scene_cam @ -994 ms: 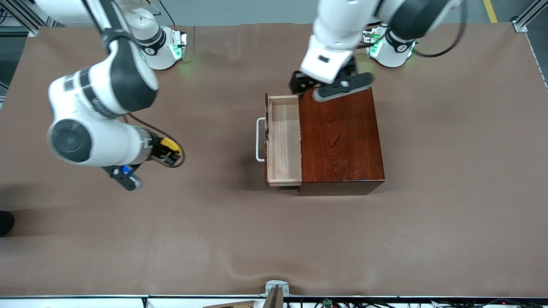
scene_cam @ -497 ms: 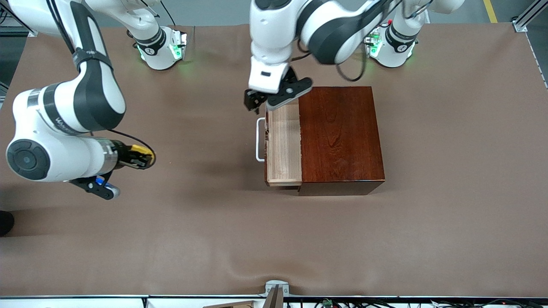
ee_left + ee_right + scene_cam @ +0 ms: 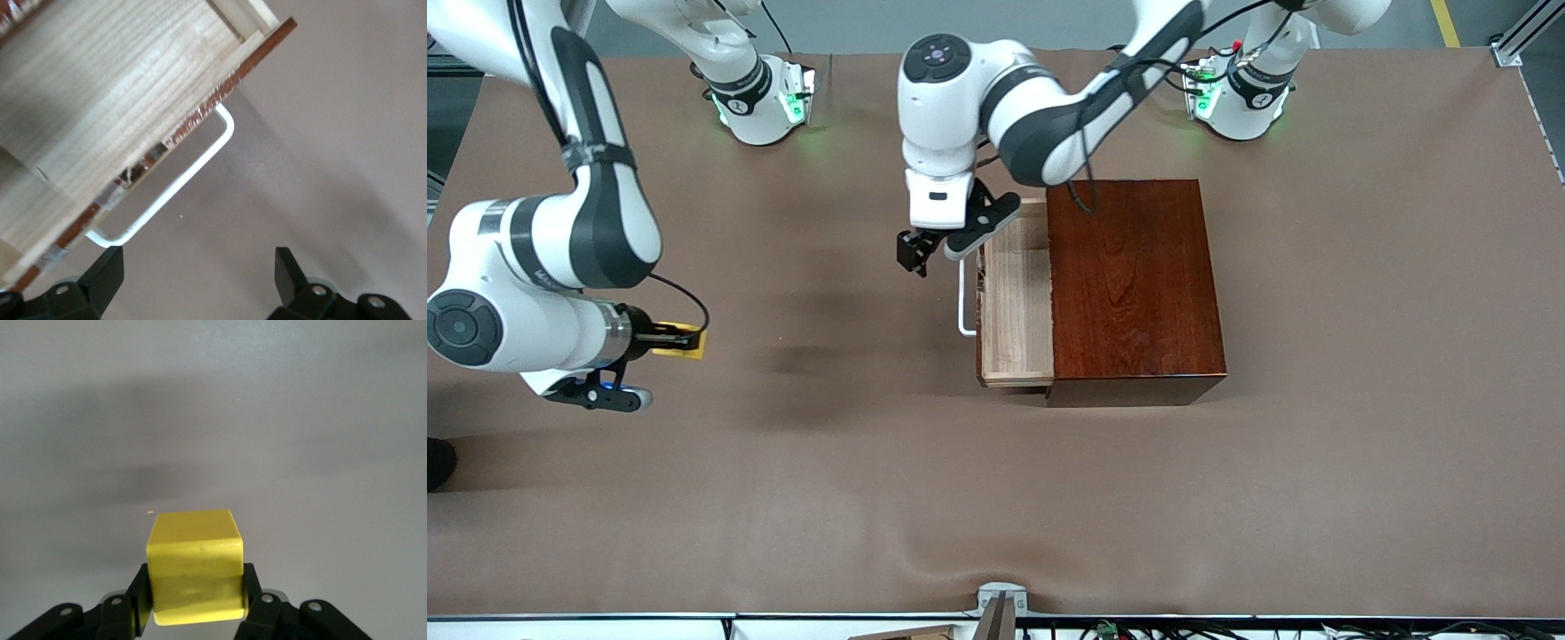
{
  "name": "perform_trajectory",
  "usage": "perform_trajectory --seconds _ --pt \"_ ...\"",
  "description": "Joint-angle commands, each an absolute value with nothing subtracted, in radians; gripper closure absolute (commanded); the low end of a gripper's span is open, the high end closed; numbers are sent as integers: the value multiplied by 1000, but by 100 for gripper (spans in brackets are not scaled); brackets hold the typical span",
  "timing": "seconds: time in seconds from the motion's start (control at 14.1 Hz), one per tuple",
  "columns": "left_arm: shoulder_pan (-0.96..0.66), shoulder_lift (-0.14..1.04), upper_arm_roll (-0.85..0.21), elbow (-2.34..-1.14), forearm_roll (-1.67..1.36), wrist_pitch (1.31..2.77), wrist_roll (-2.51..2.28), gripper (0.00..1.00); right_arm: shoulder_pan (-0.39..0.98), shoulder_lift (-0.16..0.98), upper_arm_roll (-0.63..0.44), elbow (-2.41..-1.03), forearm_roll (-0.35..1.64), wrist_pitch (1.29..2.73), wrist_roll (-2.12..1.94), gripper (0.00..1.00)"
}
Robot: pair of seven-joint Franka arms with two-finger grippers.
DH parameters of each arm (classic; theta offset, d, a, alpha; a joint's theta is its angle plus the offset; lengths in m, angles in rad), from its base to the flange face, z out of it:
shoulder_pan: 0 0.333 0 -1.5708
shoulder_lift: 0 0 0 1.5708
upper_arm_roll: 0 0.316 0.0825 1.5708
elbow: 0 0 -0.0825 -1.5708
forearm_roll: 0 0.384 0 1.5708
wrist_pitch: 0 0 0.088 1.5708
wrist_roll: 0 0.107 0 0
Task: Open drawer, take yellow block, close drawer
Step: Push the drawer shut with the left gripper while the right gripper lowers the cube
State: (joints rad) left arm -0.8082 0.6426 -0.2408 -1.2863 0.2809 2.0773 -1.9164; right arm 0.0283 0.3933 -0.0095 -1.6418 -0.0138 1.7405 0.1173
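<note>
The drawer [image 3: 1015, 302] of the dark reddish-brown wooden box [image 3: 1134, 284] stands pulled out toward the right arm's end, its pale interior bare, its white loop handle [image 3: 963, 298] in front. My left gripper [image 3: 925, 250] is open, over the table just beside the handle's end; the handle [image 3: 170, 190] shows close by in the left wrist view, one finger [image 3: 107, 273] near its corner. My right gripper [image 3: 676, 340] is shut on the yellow block [image 3: 683, 342], well above the table toward the right arm's end. The block [image 3: 195, 565] sits between its fingers.
The brown table cover [image 3: 871, 498] spreads all round the box. The two arm bases stand along the table's edge farthest from the front camera. A metal bracket [image 3: 996, 609] sits at the table's nearest edge.
My left gripper has swung from over the box top, across the drawer, down beside the handle. My right gripper has carried the yellow block farther toward the right arm's end.
</note>
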Motion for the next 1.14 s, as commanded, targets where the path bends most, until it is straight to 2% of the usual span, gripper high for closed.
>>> perform_trajectory --seconds 0.0,0.35,0.85,1.06 --pt "-871 739 -189 -1192 302 2111 -1998 0 -34 339 9 -1776 -29 1824 20 80" --pt "-884 808 -172 -1192 304 2187 -2086 0 -112 341 8 -1982 -40 2069 -98 80" --pt "-881 825 -150 -1215 307 2174 -2094 0 -175 367 8 -2075 -52 2206 -126 76" --pt "-873 819 -135 -1215 310 2109 -2082 0 -178 391 6 -2083 -52 2246 -127 74"
